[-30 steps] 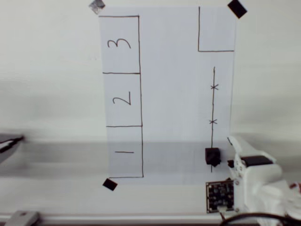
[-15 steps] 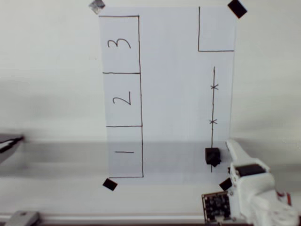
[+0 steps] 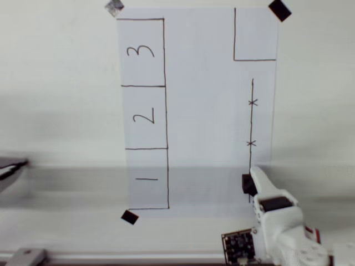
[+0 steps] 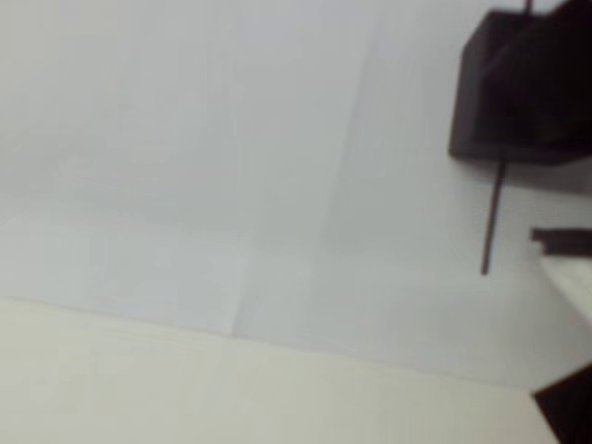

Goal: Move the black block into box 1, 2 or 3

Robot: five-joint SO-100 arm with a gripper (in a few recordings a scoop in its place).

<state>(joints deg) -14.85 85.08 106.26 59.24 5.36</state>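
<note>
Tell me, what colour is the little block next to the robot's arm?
Black. The black block shows best in the wrist view, a dark cube on white paper.

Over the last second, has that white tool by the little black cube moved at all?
Yes. In the overhead view the tool has slid left, from beyond the paper's right edge onto the pen line, now overlapping the black block.

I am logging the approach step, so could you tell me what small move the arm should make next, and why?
Probably ease the gripper slightly further left in the overhead view and lower it around the black block: the white finger overlaps only the block's right edge, and nothing shows it gripped yet.
</note>
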